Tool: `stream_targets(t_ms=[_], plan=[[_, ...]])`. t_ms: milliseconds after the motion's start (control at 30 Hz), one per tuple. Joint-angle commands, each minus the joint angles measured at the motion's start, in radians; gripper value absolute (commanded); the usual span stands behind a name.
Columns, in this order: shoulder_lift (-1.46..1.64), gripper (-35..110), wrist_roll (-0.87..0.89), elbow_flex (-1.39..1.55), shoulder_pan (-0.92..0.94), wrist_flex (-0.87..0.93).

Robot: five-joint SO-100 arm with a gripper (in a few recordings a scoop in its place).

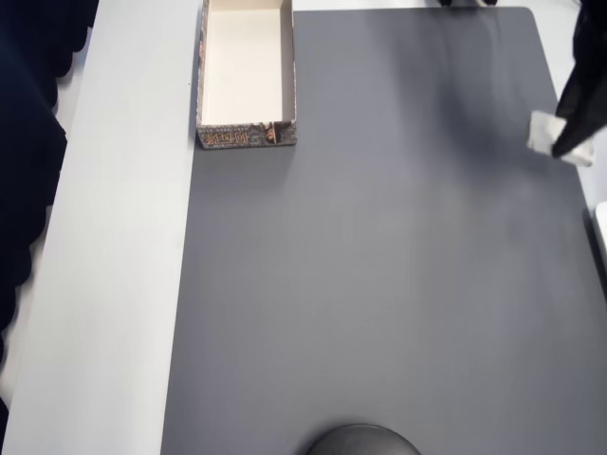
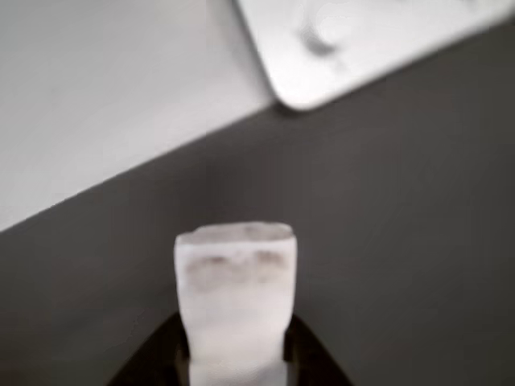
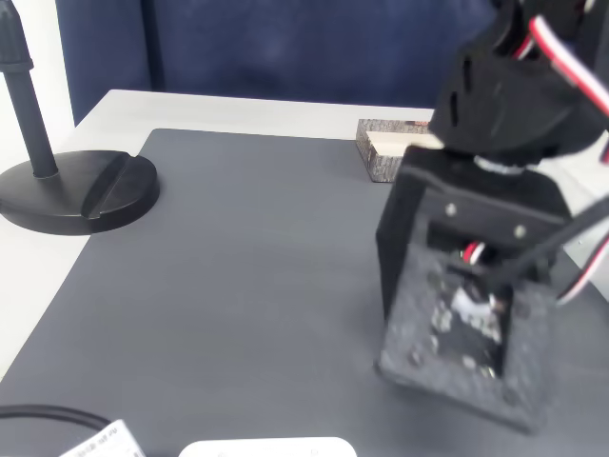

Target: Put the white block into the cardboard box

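Matt grey mat point(image 1: 379, 284), printed cardboard box point(image 1: 247, 136), smooth white block point(image 2: 235, 297)

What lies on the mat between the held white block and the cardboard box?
Nothing: in the overhead view the grey mat is bare between the white block, pinched in the gripper, and the cardboard box.

A dark grey mat point(image 1: 379, 265) covers most of a pale, off-white table point(image 1: 114, 284), leaving a bare strip of tabletop along the left in the overhead view. Behind the table hangs a deep blue curtain point(image 3: 285, 48). A black round-based stand point(image 3: 76, 190) with an upright pole sits at the table's corner in the fixed view. The light is soft and even, giving a faint sheen on the mat.
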Motion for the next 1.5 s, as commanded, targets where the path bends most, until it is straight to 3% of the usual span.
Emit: stream_targets(t_ms=[0,533,1000,1467], plan=[[0.101,-2,-0.158,-0.112,0.044,0.137],[0.202,-2,-0.604,-0.129,0.356,0.256],[0.169,-2,-0.601,-0.224,0.718,0.268],[-0.115,-2,-0.252,-0.571,1.083,0.308]])
